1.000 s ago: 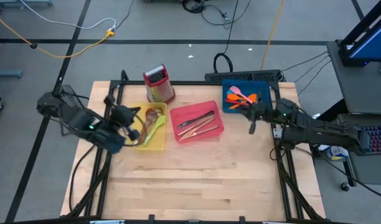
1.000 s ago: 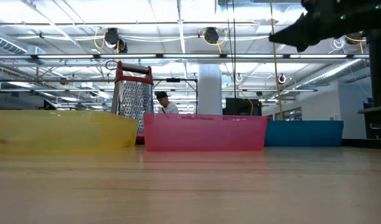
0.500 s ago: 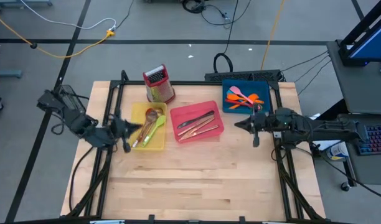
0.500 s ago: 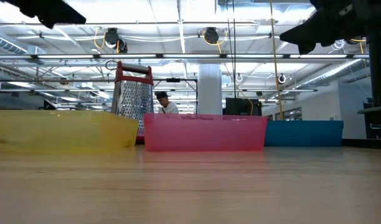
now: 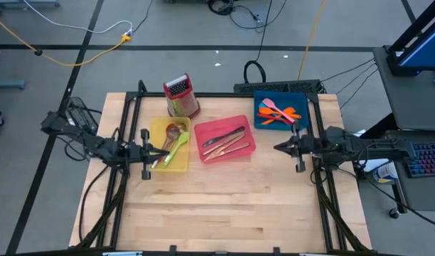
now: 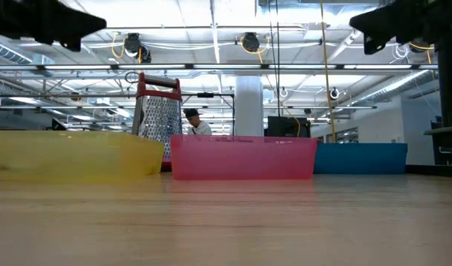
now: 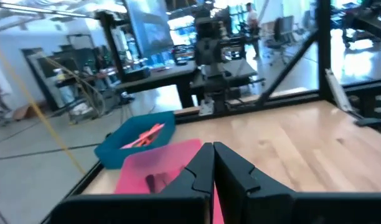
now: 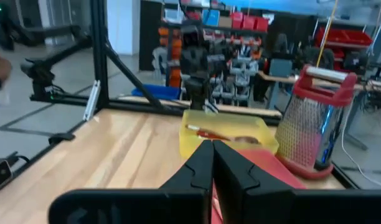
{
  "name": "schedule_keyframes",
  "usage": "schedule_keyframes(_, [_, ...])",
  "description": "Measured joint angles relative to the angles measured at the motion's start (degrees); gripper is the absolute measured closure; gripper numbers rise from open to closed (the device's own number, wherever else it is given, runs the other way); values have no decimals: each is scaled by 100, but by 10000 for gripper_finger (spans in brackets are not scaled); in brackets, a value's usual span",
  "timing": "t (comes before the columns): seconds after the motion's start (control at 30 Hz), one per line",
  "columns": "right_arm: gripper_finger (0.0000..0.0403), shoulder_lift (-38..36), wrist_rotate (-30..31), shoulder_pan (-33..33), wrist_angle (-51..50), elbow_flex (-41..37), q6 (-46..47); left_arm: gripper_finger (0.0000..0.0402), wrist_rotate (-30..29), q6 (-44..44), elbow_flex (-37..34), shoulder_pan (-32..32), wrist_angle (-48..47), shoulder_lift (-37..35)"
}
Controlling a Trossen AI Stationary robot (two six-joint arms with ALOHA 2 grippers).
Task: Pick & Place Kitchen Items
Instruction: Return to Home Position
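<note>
High view first: where is the left tool (image 5: 159, 151)?

It sits at the left edge of the yellow tray (image 5: 183, 168), pointing toward the pink tray (image 5: 252, 139). Its own wrist view shows the two dark fingers (image 7: 200, 171) pressed together, narrow, with nothing between them.

And the right tool (image 5: 278, 147)?

That one is near the right edge of the tabletop (image 5: 224, 206), on the near side of the blue tray (image 5: 303, 99), and it points back toward the left arm. Its fingers (image 8: 200, 163) are likewise pinched together and empty. In the low view both arms hang high, well above the trays, the left at the upper left and the right at the upper right.

Where are the utensils?

All of them lie in trays. The yellow tray holds a green spatula (image 5: 178, 146) and brown spoons (image 5: 173, 131). The pink tray holds dark and copper-coloured cutlery (image 5: 224, 142), lying slantwise. The blue tray, at the back right corner, holds orange and pink spatulas (image 5: 278, 110).

Anything else on the tabletop?

A red-topped grater (image 5: 180, 96) stands upright just behind the yellow tray. From table height the trays line up yellow, pink, blue from left to right. A person (image 6: 190, 122) shows in the room beyond, beside the grater.
</note>
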Motion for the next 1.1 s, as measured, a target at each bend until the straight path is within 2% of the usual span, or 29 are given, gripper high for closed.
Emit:
schedule_keyframes(0.1, [401, -180, -9, 50, -80, 0, 8, 397, 27, 57, -340, 201, 465, -126])
schedule_keyframes(0.2, [402, -324, -34, 70, -255, -4, 3, 396, 341, 153, -701, 425, 1015, -206])
schedule_keyframes(0.37, [401, -538, -568, 68, -214, -79, -6, 390, 555, 182, -1186, 830, 1592, -278])
schedule_keyframes(0.5, [402, -752, -876, 68, -139, -287, -17, 398, 670, 151, -1191, 1133, 1512, -302])
schedule_keyframes(0.67, [402, -1083, -879, 68, -147, -580, 19, 387, 833, 154, -1189, 1451, 1462, -300])
schedule_keyframes(0.87, [401, -1516, -882, 68, -171, -881, 146, 398, 833, 103, -1189, 1798, 1132, -300])
schedule_keyframes(1.1, [401, -1984, -881, 68, -164, -1178, 146, 383, 868, 162, -1187, 2053, 1134, -438])
